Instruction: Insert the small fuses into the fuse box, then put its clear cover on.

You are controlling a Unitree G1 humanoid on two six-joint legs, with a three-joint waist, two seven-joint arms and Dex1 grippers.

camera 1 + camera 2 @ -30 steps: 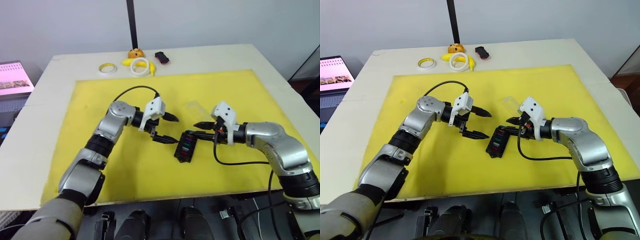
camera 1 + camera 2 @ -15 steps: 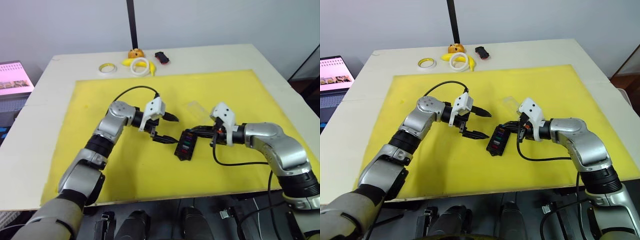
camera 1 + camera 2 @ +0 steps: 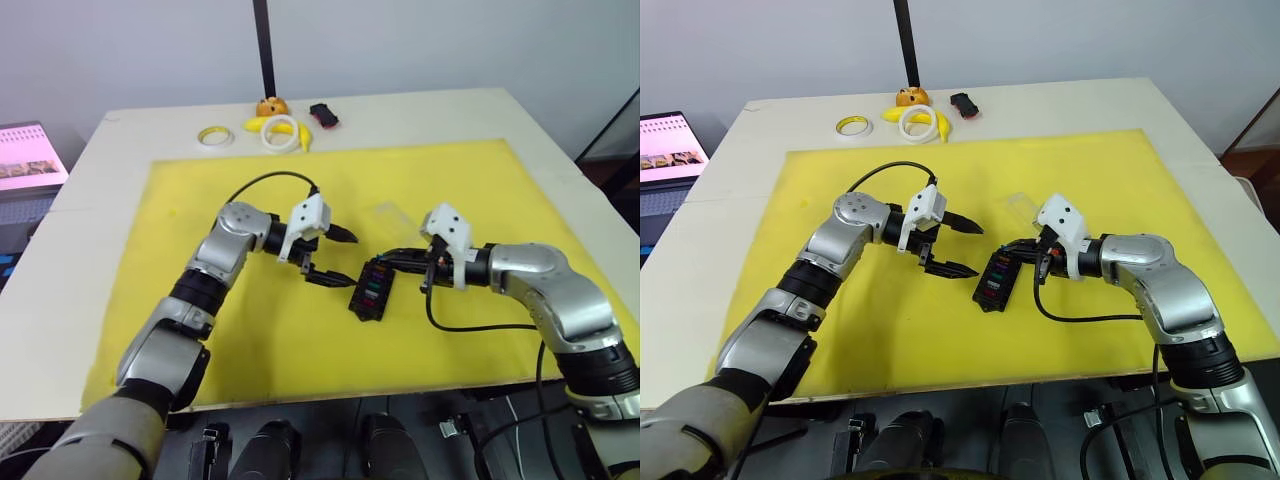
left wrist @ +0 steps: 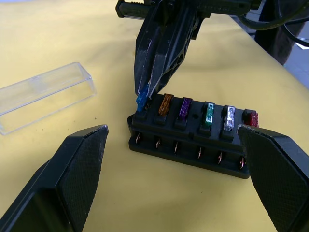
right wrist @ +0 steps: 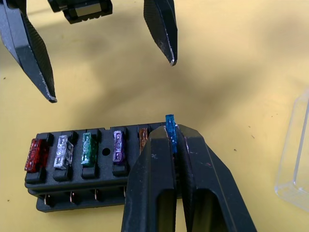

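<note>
The black fuse box (image 4: 190, 135) lies flat on the yellow mat, five fuses seated in one row: orange (image 4: 165, 104), purple (image 4: 185, 107), green (image 4: 209, 114), clear grey (image 4: 229, 119) and red (image 4: 250, 118). A blue fuse (image 5: 170, 133) stands upright at the box's end slot. The clear cover (image 4: 44, 95) lies near the box, apart from it.

Lab bench: yellow mat (image 3: 250, 330), tape rings (image 3: 280, 133), laptop (image 3: 30, 160).

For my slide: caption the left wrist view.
Right gripper presses a blue fuse into the fuse box; clear cover waits nearby.
</note>
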